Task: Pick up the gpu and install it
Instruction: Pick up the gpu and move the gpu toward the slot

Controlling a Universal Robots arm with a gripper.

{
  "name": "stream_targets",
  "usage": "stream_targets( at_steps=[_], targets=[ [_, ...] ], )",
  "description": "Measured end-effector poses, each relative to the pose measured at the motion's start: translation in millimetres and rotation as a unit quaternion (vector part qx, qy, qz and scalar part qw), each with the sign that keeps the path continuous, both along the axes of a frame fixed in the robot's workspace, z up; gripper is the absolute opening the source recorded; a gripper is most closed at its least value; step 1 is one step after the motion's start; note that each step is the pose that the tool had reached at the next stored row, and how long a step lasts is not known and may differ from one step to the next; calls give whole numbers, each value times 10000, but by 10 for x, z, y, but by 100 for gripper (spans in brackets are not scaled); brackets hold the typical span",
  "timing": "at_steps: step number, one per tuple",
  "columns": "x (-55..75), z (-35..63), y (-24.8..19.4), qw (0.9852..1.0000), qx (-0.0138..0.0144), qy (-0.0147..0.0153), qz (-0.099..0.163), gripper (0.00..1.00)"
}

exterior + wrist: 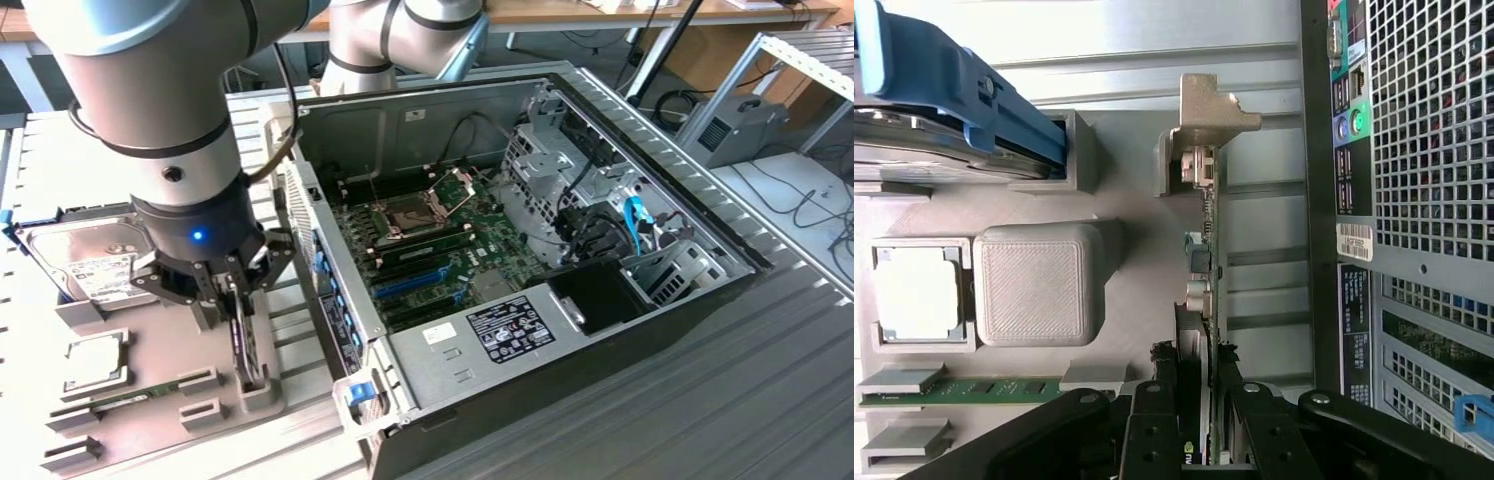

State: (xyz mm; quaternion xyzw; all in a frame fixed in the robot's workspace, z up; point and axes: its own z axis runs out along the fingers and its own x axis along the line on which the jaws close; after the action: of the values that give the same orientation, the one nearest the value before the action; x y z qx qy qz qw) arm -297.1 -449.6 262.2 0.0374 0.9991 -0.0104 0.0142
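Hand (1197, 412) is down low, its 2 fingers pinching the graphics card (1206, 250) by its edge. The card stands on edge in a slot of the grey tray (1124, 200) on the desk (747, 400), just beside the open computer case (400, 110). I'd call this the pick-up: grip on, card not yet out. Freeing it looks to call for a straight pull, no twisting.
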Motion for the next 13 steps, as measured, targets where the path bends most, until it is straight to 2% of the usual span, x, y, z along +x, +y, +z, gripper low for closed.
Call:
stream_targets(
  at_steps=[13],
  targets=[
    [0,64,0,10000,0,0,0,26]
  ],
)
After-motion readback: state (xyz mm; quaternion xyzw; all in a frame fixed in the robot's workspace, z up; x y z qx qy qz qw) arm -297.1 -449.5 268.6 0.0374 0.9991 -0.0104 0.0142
